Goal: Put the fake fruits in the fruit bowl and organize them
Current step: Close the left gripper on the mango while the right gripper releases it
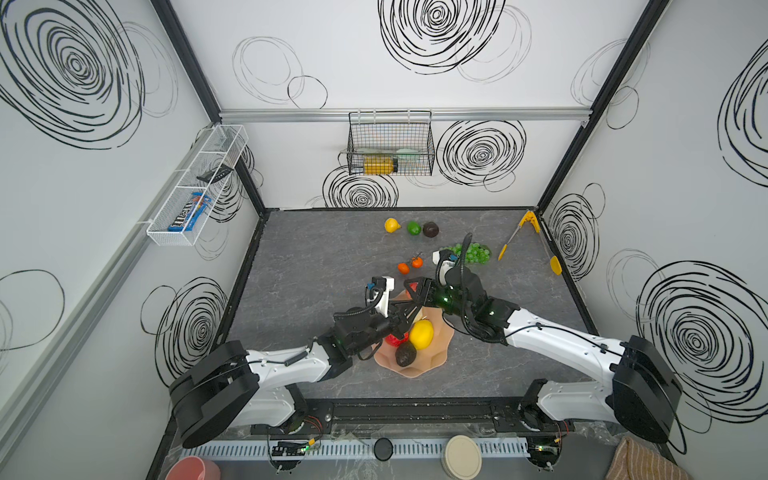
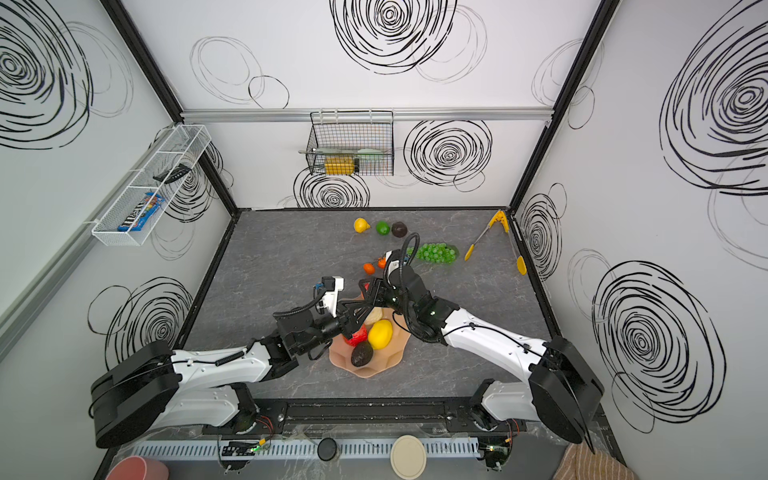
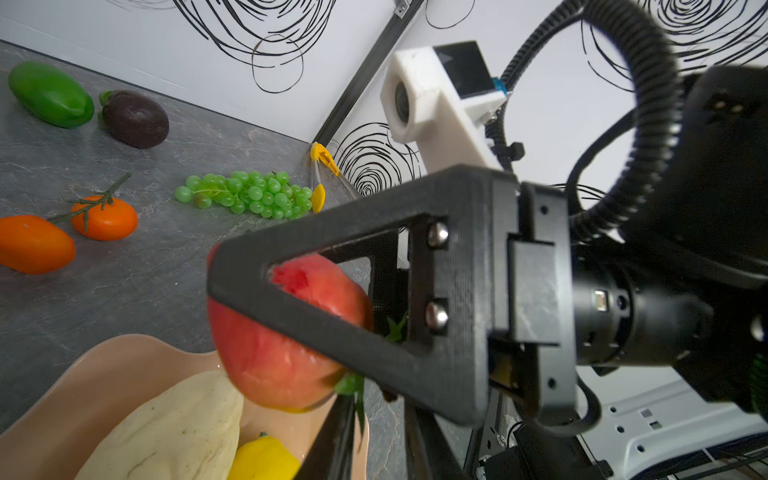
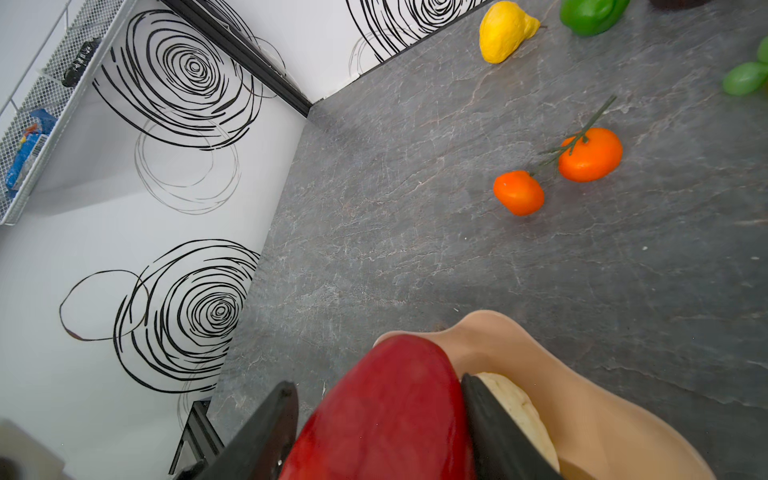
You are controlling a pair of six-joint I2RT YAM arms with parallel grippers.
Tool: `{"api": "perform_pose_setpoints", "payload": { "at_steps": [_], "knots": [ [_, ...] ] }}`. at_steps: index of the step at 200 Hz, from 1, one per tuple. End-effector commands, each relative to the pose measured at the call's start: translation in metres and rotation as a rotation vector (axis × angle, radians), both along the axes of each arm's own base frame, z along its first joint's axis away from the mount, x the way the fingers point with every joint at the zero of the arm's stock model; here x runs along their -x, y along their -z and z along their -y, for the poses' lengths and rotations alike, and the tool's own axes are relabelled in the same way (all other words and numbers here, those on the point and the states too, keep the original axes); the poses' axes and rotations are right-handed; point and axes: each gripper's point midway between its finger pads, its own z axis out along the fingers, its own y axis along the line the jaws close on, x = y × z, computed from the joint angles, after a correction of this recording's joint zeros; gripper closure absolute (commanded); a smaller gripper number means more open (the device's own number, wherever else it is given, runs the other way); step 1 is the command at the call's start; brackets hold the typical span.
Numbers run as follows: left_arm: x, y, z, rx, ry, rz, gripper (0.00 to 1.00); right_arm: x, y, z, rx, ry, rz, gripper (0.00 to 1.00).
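Note:
The scalloped peach fruit bowl (image 1: 432, 358) sits near the front middle of the table and holds a yellow lemon (image 1: 421, 333), a dark avocado (image 1: 405, 354), a red fruit (image 1: 392, 340) and a pale pear (image 3: 178, 428). My right gripper (image 4: 378, 390) is shut on a red apple (image 3: 270, 357), hanging over the bowl's far rim. Just beside it, my left gripper (image 3: 382, 432) hovers above the pear, its jaws a narrow gap apart with nothing between them. Loose on the table lie two oranges (image 1: 409, 265), green grapes (image 1: 476, 252), a green bell pepper, a small yellow pear and a dark avocado (image 1: 431, 229).
Yellow-tipped tongs (image 1: 517, 237) lie at the back right by the wall. A wire basket (image 1: 390, 143) hangs on the back wall and a white mesh shelf (image 1: 195, 187) on the left wall. A coral bowl (image 1: 193, 467), cream disc (image 1: 461, 455) and cloth (image 1: 640, 461) sit past the front rail.

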Motion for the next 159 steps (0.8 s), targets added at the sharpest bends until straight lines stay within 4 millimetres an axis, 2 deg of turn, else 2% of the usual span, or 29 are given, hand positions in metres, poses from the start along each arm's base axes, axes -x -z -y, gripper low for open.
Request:
{"api": "perform_pose_setpoints", "payload": {
  "at_steps": [1,17,36,83,159],
  "knots": [
    [0.004,-0.029,-0.003,0.080,0.005,0.069,0.72,-0.006,-0.009,-0.004,-0.009,0.015,0.024,0.47],
    [0.004,-0.029,-0.003,0.078,0.007,0.068,0.72,-0.005,-0.011,-0.007,-0.018,0.008,0.028,0.47],
    [0.003,-0.025,-0.001,0.069,0.010,0.058,0.67,-0.004,-0.012,-0.011,-0.017,-0.001,0.031,0.47],
    [-0.002,-0.018,-0.001,0.056,0.008,0.037,0.66,0.000,-0.013,-0.017,-0.030,-0.026,0.038,0.47],
    [-0.011,-0.005,-0.005,0.034,-0.016,-0.006,0.74,0.002,-0.013,-0.021,-0.023,-0.041,0.050,0.47]
  ]
}}
